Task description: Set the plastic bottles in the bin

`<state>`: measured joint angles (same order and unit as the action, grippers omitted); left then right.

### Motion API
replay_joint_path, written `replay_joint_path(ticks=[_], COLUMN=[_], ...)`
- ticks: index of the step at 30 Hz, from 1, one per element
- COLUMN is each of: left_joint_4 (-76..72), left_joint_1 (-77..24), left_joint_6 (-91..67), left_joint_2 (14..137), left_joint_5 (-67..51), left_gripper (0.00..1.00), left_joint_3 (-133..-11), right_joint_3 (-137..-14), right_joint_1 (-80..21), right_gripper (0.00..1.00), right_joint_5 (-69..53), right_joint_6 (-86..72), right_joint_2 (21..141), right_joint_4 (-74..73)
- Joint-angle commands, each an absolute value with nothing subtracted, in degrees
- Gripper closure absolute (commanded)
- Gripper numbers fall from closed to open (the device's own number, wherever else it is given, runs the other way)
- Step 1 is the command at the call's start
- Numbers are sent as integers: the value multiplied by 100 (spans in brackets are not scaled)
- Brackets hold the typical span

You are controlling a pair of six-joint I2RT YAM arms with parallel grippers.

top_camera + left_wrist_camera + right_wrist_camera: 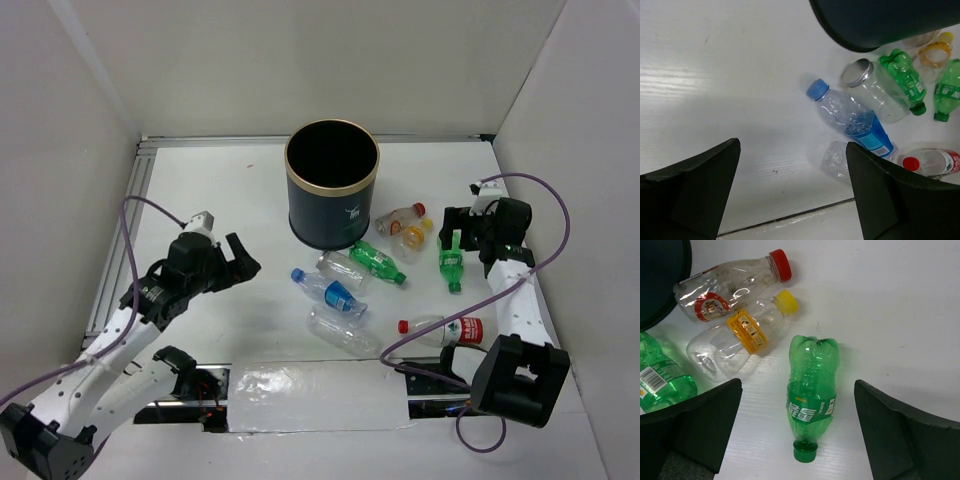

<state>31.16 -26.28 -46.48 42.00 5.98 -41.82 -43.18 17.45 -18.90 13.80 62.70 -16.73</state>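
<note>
The dark bin (331, 200) with a gold rim stands at the back centre. Several plastic bottles lie in front of it and to its right. My right gripper (797, 390) is open and hangs over a green bottle (812, 385), which lies between its fingers, cap toward the wrist; it also shows in the top view (452, 262). My left gripper (792, 150) is open and empty over bare table, left of a blue-capped bottle (855, 120) and a crushed clear bottle (835, 157). In the top view the left gripper (240, 260) is left of the pile.
Beside the green bottle lie a yellow-capped bottle (740, 337), a red-capped bottle (730, 285) and a second green bottle (660, 377). A clear silver-lidded bottle (877, 92) lies by the bin. Another red-capped bottle (447, 329) lies near the front. White walls enclose the table.
</note>
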Motion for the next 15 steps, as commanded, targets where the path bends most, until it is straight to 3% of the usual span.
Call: replay_joint_path(ticks=[1,3,4,5,6,7,8,10,11,12,15], left_joint_4=[3032,2971,2971,2971,2971,2971,3040,3041,3041,3041,3217], left_joint_1=[-2681,-2681,-2681,-2742,-2742,-2820,-2934,-3075,-3163,-3364,-3910], left_joint_6=[-5001,-5306,-5430,-5562,-5711,-6017,-6229,-6738,-6907,-7047,-7872], left_joint_2=[4455,4719,4807,4973,5053,5141,5237,5553,5694,5861,6678], left_joint_5=[352,281,281,281,281,333,404,535,606,659,940], left_gripper=[1,2,5,6,7,11,11,14,14,13,3], left_joint_3=[-4201,-4271,-4271,-4271,-4324,-4324,-4376,-4377,-4377,-4534,-4982], right_joint_3=[-4438,-4438,-4386,-4386,-4386,-4386,-4386,-4386,-4386,-4386,-4333], right_joint_1=[1854,1925,1986,1986,1986,1986,1986,1986,1986,1986,1986], right_gripper=[0,4,25,55,74,77,65,21,7,0,0], right_joint_5=[-2170,-2660,-2837,-2908,-2961,-3023,-3119,-3173,-3234,-3234,-3287], right_joint_6=[1677,2142,2284,2285,2233,2232,2232,2232,2232,2232,2232], right_joint_2=[6153,6047,5969,5968,5968,5968,6020,6021,6073,6073,6125], right_joint_4=[-1652,-1801,-1854,-1854,-1854,-1907,-1907,-1960,-1960,-1960,-1960])
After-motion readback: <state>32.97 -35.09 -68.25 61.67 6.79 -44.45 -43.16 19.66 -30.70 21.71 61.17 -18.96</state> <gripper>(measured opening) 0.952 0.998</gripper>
